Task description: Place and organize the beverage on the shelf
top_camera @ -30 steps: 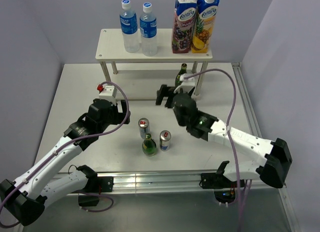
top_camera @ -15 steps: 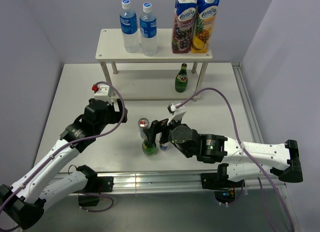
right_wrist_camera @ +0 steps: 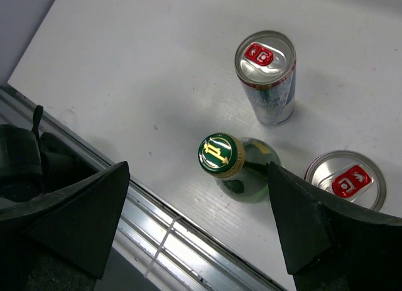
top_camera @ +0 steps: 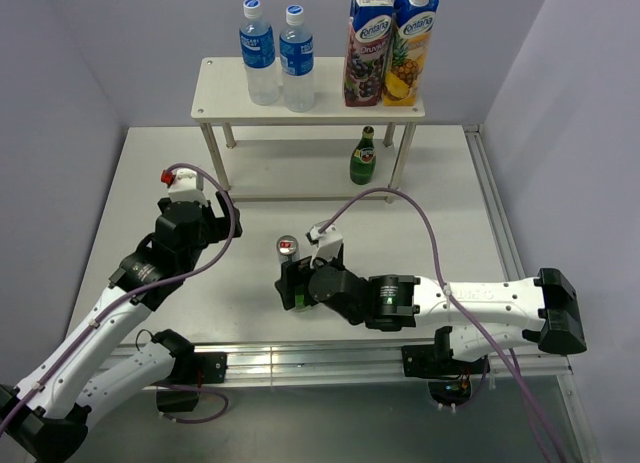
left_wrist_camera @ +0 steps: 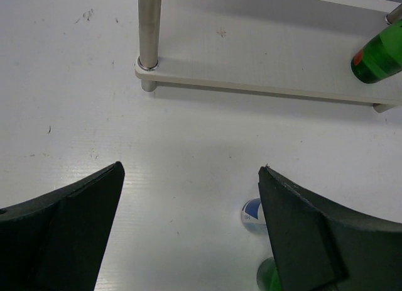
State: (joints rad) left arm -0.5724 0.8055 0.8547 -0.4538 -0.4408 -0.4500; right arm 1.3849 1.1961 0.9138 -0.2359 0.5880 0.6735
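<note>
Risk first: my right hand [right_wrist_camera: 200, 170] hangs released over the green bottle [right_wrist_camera: 244, 178], its two sides spread wide to either side of the cap. Nothing is held.

- The second can [right_wrist_camera: 345, 178] stands just beside the bottle, on the side where one finger would come down. If that finger lands on the can's rim, I judge the can tips or gets shoved into the bottle.
- The upright can [right_wrist_camera: 267, 77] is near on the far side. Less exposed, but a toppling bottle would reach it.
- The bottle is tall, narrow and smooth. A close that is off-centre or too high probably rocks it over or lets it slip.
- The metal rail [right_wrist_camera: 163, 241] at the table [top_camera: 450, 203] edge runs close by, so a knocked bottle could roll against it.
- Later worry: the lower tier of the shelf [top_camera: 220, 93] already holds the other green bottle [top_camera: 363, 158] near a leg. A tall load could clip the top board going in.

Bottle attitude: upright on the table near the front edge, long axis vertical, gold-and-green cap pointing up at my wrist camera.

My left hand [left_wrist_camera: 191, 173] is also spread and empty. It faces the shelf's lower board, well apart from the cluster.
</note>
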